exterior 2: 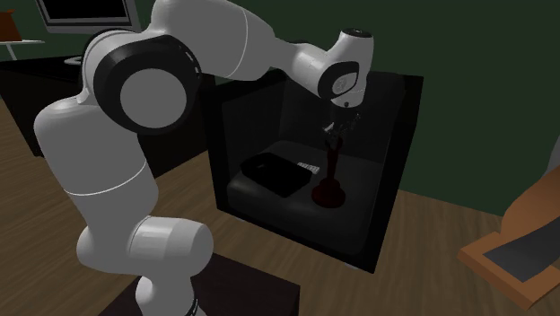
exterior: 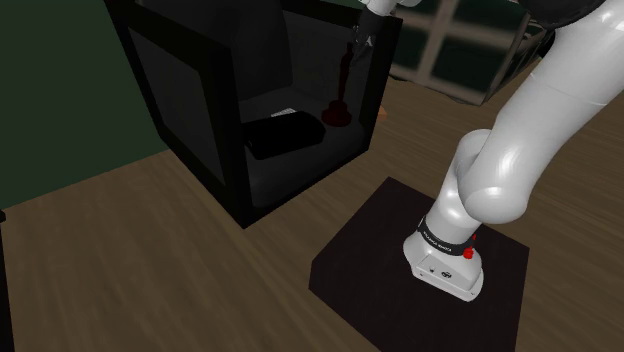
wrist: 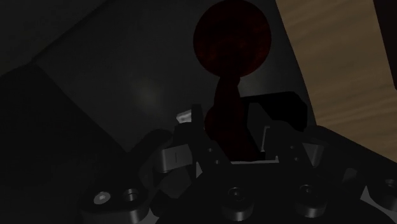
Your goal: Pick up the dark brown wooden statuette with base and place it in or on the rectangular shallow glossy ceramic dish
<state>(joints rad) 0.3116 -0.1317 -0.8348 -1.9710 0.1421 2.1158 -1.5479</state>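
Observation:
A dark reddish-brown statuette (exterior: 341, 88) with a round base stands on a black armchair with grey cushions; I also see the statuette (exterior 2: 330, 179) in the second exterior view. My gripper (exterior: 362, 40) reaches down from above, shut on the statuette's upper end. In the wrist view the fingers (wrist: 189, 121) clasp the stem of the statuette (wrist: 232, 44), whose base lies beyond them. A dark rectangular shallow dish (exterior: 283, 133) lies on the armchair seat just to the shoulder view's left of the statuette. The same dish (exterior 2: 278, 172) appears beside the base in the second exterior view.
The armchair's back (exterior 2: 395, 85) and sides leave room around the gripper. Wooden floor (exterior: 150, 260) spreads in front. The arm's base sits on a dark stand (exterior: 370, 250). A brown piece of furniture (exterior 2: 525, 233) stands at the second exterior view's right.

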